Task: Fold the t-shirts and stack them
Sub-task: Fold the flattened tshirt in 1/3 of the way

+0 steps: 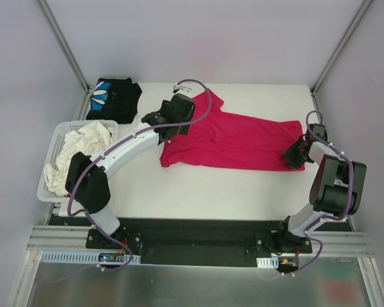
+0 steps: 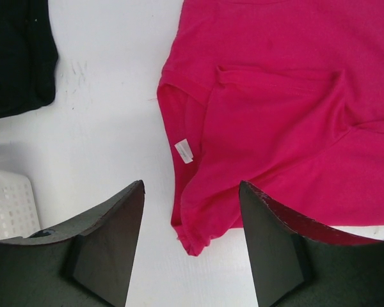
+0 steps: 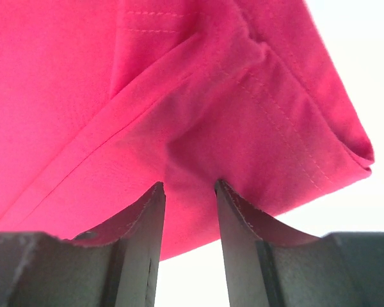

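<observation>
Both grippers are working the red t-shirt: the right gripper is low over the shirt's right end with its fingers apart, while the left gripper is hovering with fingers spread over the sleeve corner, holding nothing. Lying mostly flat mid-table, slightly rumpled, the shirt is well apart from the folded black t-shirt at the far left corner.

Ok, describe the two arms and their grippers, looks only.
Both arms are mostly black with a white forearm link and a purplish-grey cable looped along the outside. The left gripper and right gripper each have two dark wedge-shaped fingers with a matte, slightly rough inner face. No markings are readable.
</observation>
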Motion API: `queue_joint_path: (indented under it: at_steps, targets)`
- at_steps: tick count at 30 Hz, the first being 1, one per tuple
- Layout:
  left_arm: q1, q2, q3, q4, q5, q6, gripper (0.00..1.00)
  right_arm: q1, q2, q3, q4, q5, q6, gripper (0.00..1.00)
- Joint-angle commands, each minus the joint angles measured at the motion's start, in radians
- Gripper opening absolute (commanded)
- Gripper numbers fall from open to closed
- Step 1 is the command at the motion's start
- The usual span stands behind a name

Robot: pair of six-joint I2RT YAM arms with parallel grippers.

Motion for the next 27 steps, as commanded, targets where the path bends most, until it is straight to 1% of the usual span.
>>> queue_joint_path:
  at_steps: [1, 3, 6, 11, 12, 15, 16, 19, 22, 23, 24, 27]
  targets:
    - [0.007, -0.074, -0.017, 0.021, -0.014, 0.014, 0.60, -0.047, -0.045, -0.022, -0.077, 0.142, -0.020, 0.41]
    - [0.007, -0.084, -0.023, 0.021, 0.009, 0.013, 0.60, -0.065, -0.054, -0.030, -0.089, 0.185, -0.021, 0.41]
    - [0.007, -0.095, -0.035, 0.020, 0.057, 0.010, 0.60, -0.088, -0.065, -0.044, -0.096, 0.202, -0.027, 0.41]
    - [0.007, -0.082, -0.055, 0.017, 0.150, -0.007, 0.60, -0.096, -0.077, -0.038, -0.096, 0.178, -0.027, 0.41]
    - [0.007, -0.069, -0.057, 0.017, 0.237, -0.009, 0.60, -0.096, -0.080, -0.030, -0.096, 0.174, -0.027, 0.41]
    - [0.007, -0.003, -0.055, -0.002, 0.393, -0.024, 0.59, -0.096, -0.086, -0.018, -0.100, 0.161, -0.023, 0.41]
    - [0.007, 0.017, -0.055, -0.012, 0.472, -0.045, 0.59, -0.096, -0.085, -0.008, -0.105, 0.158, -0.020, 0.41]
    - [0.005, 0.115, -0.054, -0.028, 0.555, -0.061, 0.59, -0.096, -0.089, -0.004, -0.097, 0.138, -0.009, 0.41]
    - [0.005, 0.185, -0.025, -0.048, 0.542, -0.038, 0.59, -0.096, -0.095, -0.001, -0.086, 0.124, 0.002, 0.41]
    - [0.005, 0.201, -0.003, -0.051, 0.525, -0.030, 0.59, -0.096, -0.098, 0.001, -0.082, 0.125, 0.003, 0.41]
    - [0.005, 0.216, 0.014, -0.058, 0.508, -0.026, 0.59, -0.096, -0.102, 0.001, -0.080, 0.089, 0.005, 0.41]
    - [0.005, 0.265, 0.075, -0.075, 0.487, -0.007, 0.59, -0.096, -0.106, 0.004, -0.074, 0.076, 0.003, 0.41]
